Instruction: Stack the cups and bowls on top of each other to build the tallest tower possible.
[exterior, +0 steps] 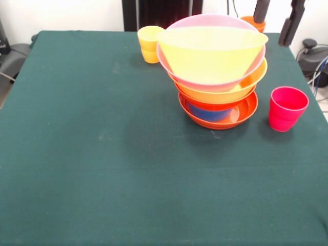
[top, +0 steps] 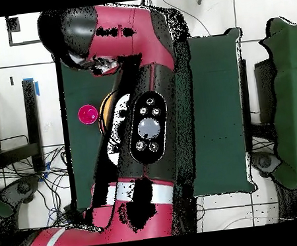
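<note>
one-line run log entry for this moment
tower: yellow bowl on pink, orange, blue, red-orange | yellow cup: loose behind | red cup: loose beside | end effector: top edge, empty, state unclear

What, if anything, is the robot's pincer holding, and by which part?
It cannot be told. Only dark parts of the pincer show at the top edge, above an orange cup behind the tower; no grip shows.

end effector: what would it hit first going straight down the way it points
Probably the bare table near its far corner. The end effector points down, open, nothing under the gap. The orange cup sits right beside one finger and might be clipped; depth is unclear.
</note>
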